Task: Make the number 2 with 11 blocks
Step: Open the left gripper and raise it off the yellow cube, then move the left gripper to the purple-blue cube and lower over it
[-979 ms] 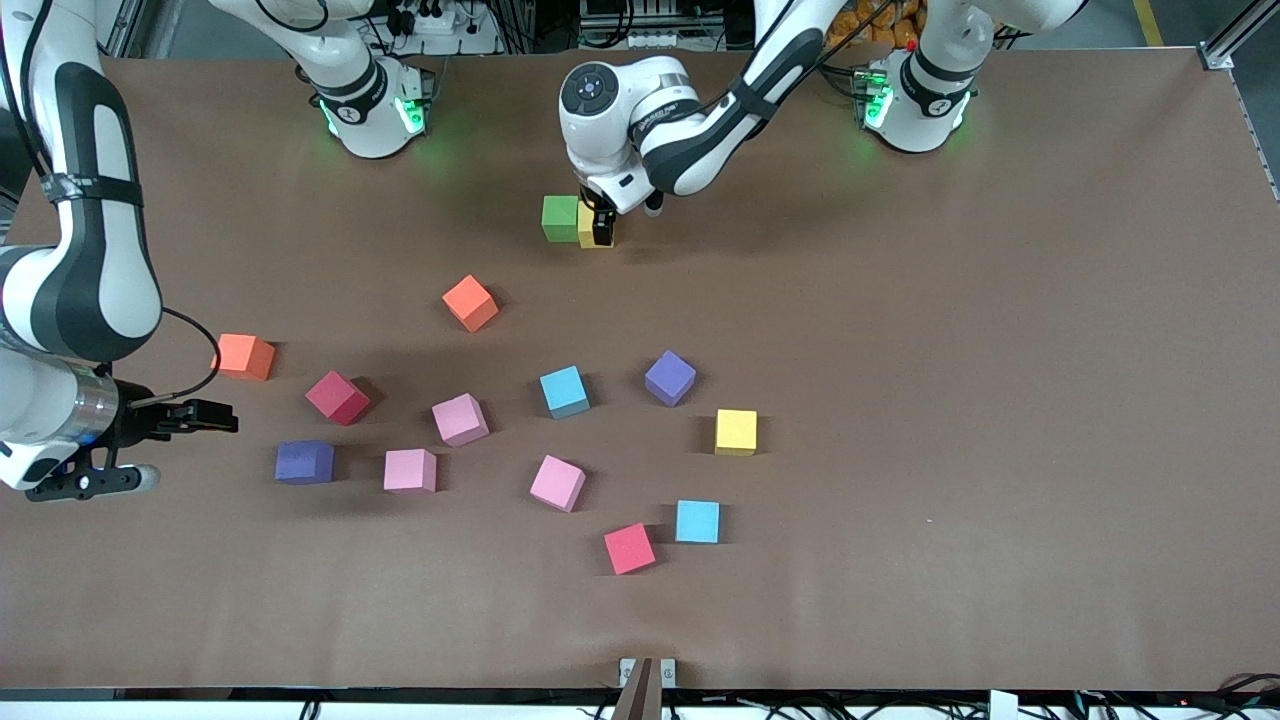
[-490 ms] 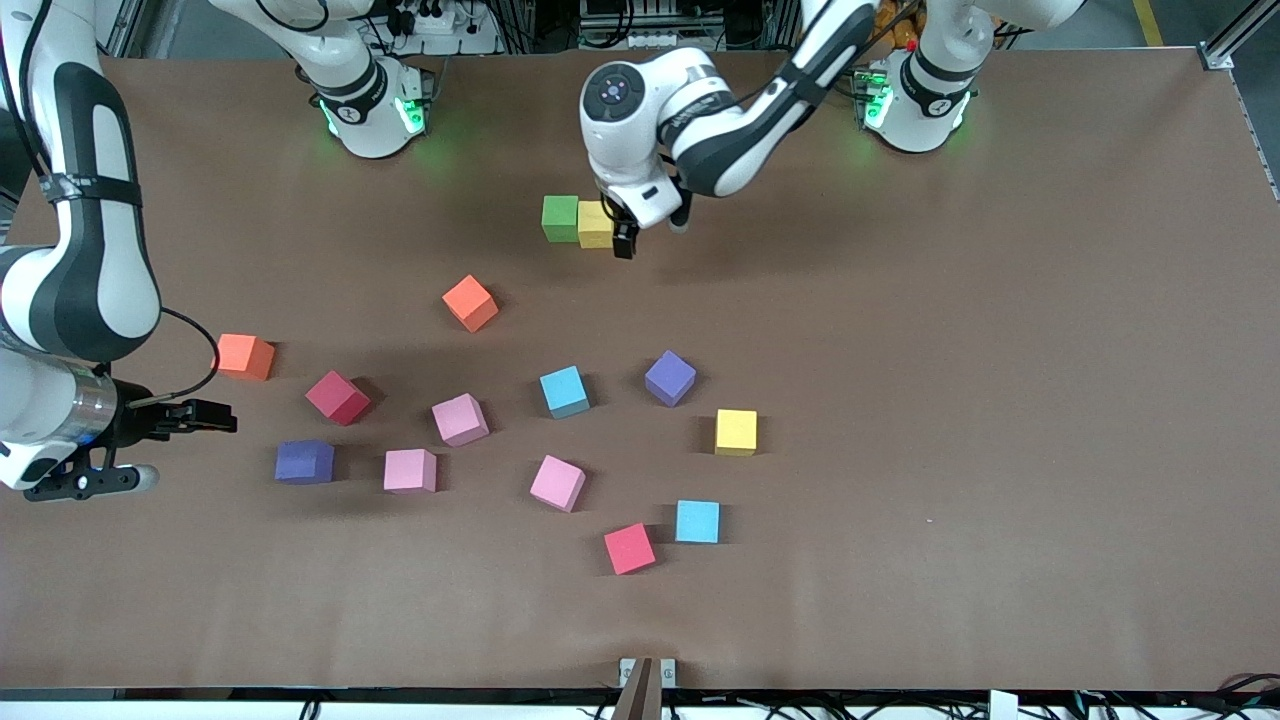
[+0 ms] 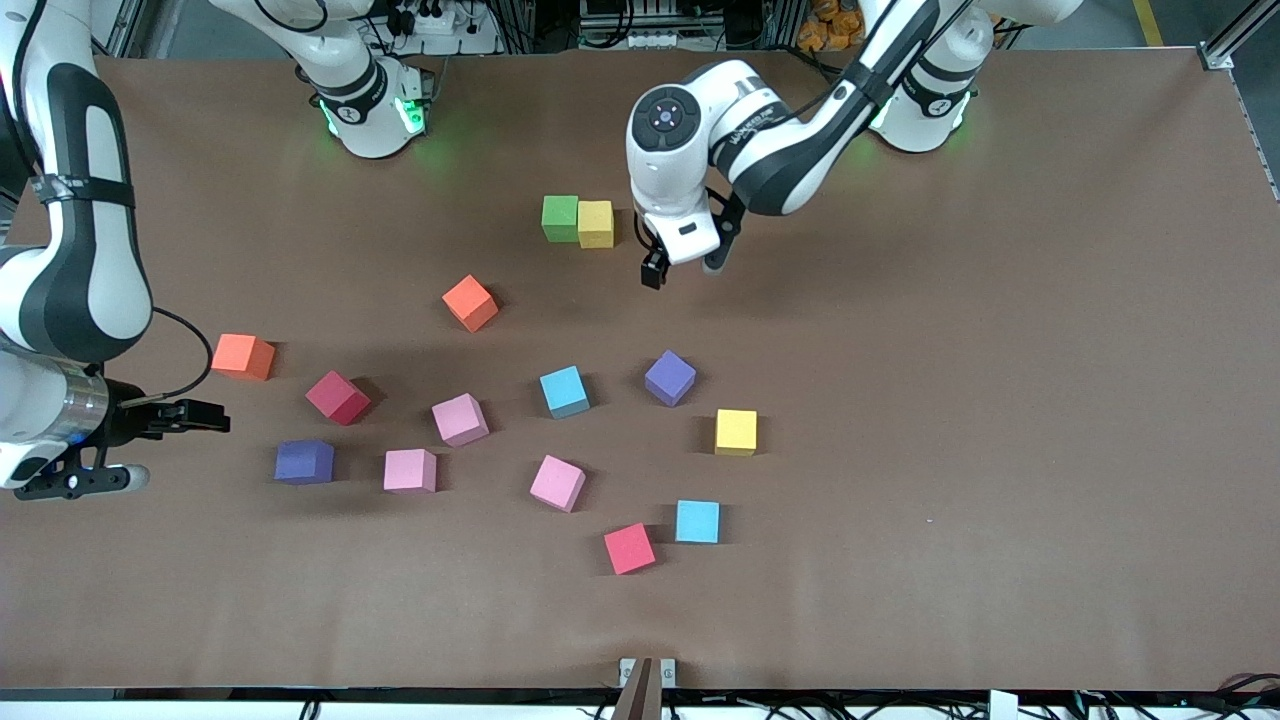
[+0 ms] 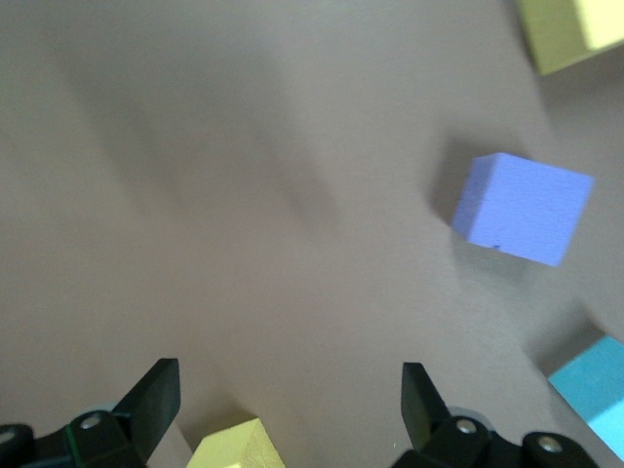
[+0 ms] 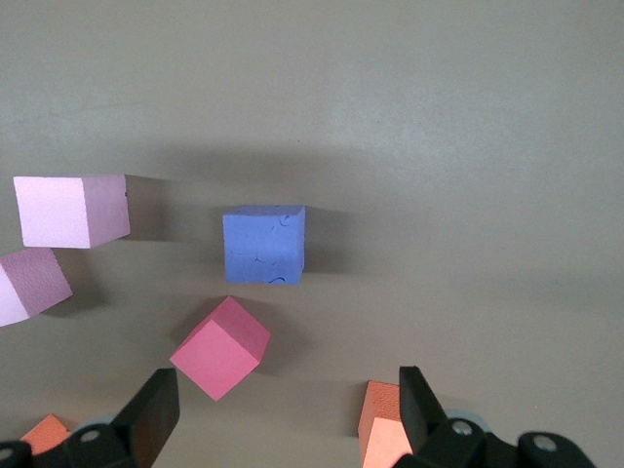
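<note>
On the brown table (image 3: pixel 1000 400) we count a matte green cube (image 3: pixel 560 218) touching a matte yellow cube (image 3: pixel 596 224), near the arms' bases. Twelve more blocks lie scattered nearer the camera. Left gripper (image 3: pixel 655 272): jaws wide, empty, over bare table beside the pair. Right gripper (image 3: pixel 205 416): jaws wide, empty, waiting near an orange cube (image 3: pixel 243 356).

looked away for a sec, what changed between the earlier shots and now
The left gripper was already open at the yellow block beside the green block, and has drawn away from the pair toward the loose blocks, open and empty. The right gripper still waits, open, at its end of the table near the orange block. No block moved.
</note>
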You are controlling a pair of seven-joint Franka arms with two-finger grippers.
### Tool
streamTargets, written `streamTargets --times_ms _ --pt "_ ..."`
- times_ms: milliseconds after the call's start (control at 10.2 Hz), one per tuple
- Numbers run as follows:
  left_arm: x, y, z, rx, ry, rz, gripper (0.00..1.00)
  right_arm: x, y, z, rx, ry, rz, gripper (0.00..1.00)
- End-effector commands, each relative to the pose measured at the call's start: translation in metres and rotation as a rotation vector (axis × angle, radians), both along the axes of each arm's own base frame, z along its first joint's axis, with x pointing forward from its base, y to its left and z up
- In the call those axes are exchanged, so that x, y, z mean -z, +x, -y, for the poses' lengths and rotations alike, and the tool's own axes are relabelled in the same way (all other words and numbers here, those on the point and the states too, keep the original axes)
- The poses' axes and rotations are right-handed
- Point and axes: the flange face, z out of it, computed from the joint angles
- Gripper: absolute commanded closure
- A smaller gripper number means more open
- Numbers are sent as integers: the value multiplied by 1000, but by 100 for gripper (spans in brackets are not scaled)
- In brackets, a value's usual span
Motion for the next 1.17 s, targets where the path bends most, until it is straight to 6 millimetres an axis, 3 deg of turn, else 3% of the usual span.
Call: streamTargets --times_ms 0,490,685,783,979,1077 --pt "-3 51 -16 154 -41 9 0 -2 -1 4 -5 19 4 0" --pt "41 120 8 407 -142 87 0 -2 0 5 -5 19 6 0" --pt "71 138 9 348 -198 160 0 -2 -1 8 0 19 6 0" --pt "87 148 0 281 -190 171 0 -2 -1 9 1 19 6 0" --pt "98 146 2 220 -189 182 0 -2 -1 9 1 19 6 0" --pt "92 141 8 206 -194 180 0 -2 -1 9 1 19 6 0"
